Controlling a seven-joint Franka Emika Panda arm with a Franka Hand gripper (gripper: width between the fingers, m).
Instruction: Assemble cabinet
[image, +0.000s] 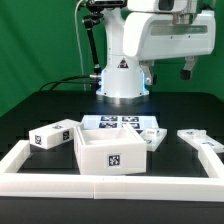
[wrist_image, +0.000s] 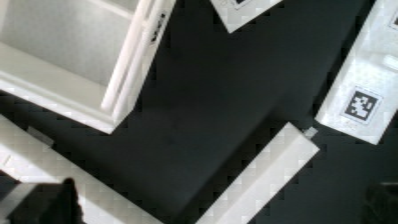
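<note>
the cabinet (image: 100, 148) is plain white, its front carrying a square black-and-white tag (image: 114, 158) — the marker board (image: 120, 123) is white too, printed with similar black-and-white tags. black table (image: 45, 108), white border rails (image: 120, 186), green backdrop (image: 40, 40).

Cabinet body (image: 108, 152): white open-topped box, upright, mid-table, with one square black-and-white tag on its near face. Loose white parts, placed as in the exterior view: tagged block (image: 52, 134) at the body's 9 o'clock, just beside it; flat tagged panel at 2 o'clock, near the corner; flat tagged panel (image: 198, 141) at 3 o'clock, well apart, lying flat.
</note>
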